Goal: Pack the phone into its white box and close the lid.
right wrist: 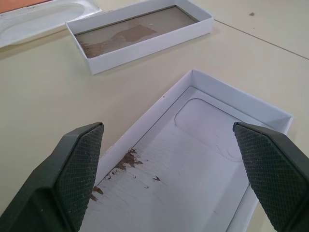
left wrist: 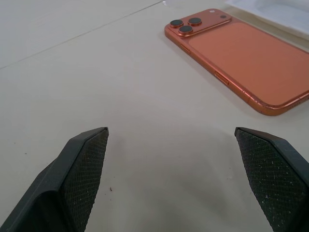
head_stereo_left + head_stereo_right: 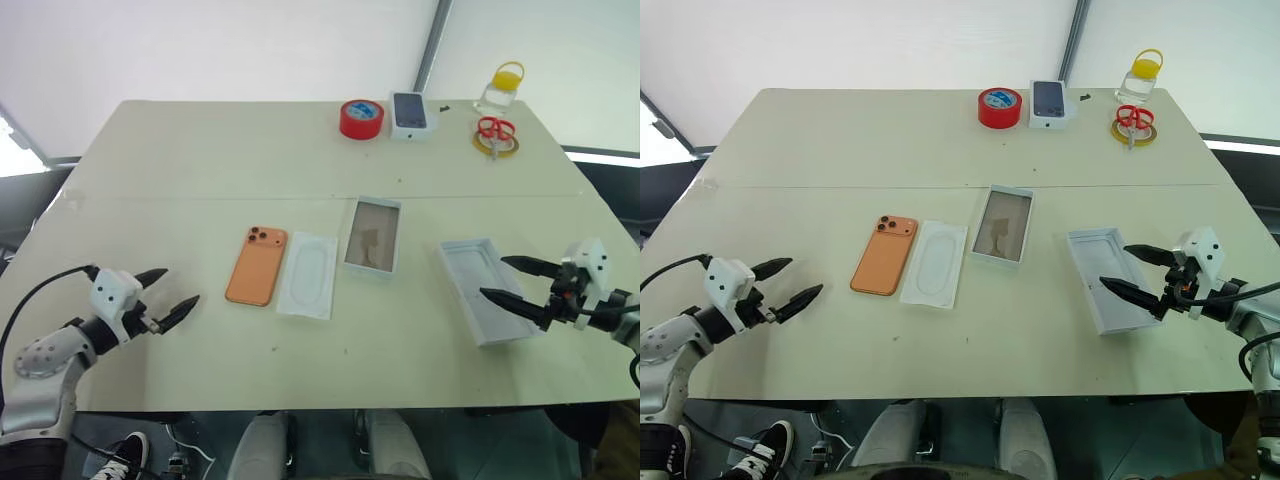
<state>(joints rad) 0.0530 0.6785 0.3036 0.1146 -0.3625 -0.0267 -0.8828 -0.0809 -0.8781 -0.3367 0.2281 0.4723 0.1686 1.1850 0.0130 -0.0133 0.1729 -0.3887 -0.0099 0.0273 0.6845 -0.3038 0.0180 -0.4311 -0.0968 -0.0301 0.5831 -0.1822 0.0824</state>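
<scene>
Left eye view: both my pincers spread wide and empty above the table (image 3: 200,150).

My left gripper (image 3: 171,296) hovers at the lower left of the frame, jaws apart, well apart from the phone (image 3: 257,265), which lies camera-side up at centre left. Just beside the phone, toward the right, lies a thin white insert (image 3: 308,275); next to the right sits the white box (image 3: 373,236), brownish floor exposed, nothing inside. My right gripper (image 3: 507,279) stands at the lower right, jaws apart over the near end of the lid (image 3: 478,288), which rests hollow side up.
</scene>
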